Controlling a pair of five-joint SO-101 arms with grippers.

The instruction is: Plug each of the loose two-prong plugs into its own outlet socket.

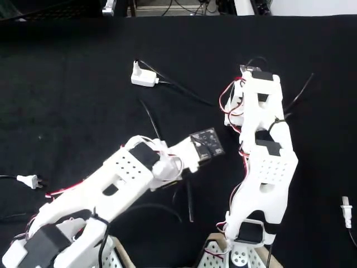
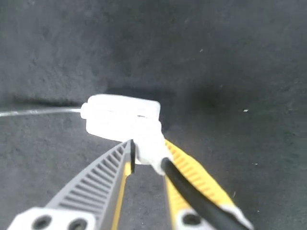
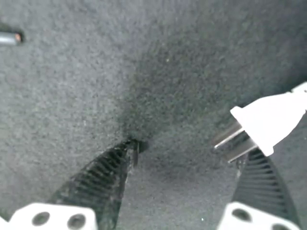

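The left gripper (image 2: 145, 148) pinches a white plug (image 2: 152, 154) at its socket (image 2: 120, 117), mid-table; a skewed push may slide the socket away. The right gripper (image 3: 187, 154), spread farther right, may nudge the second plug (image 3: 268, 124) aside.

Spread with black cloth from edge to edge of the table (image 1: 72, 111). Lying on it toward the far side, a white outlet socket (image 1: 143, 79) with a thin black cord (image 1: 184, 92) trailing toward the middle; close to the left edge, a white two-prong plug (image 1: 28, 180) on its own lead; by the right edge, a second plug (image 1: 346, 212), well apart from both. Resting on the cloth too, another white socket block (image 2: 122, 117) at the left gripper, and loose black cables (image 1: 189, 206) near the arms' bases.
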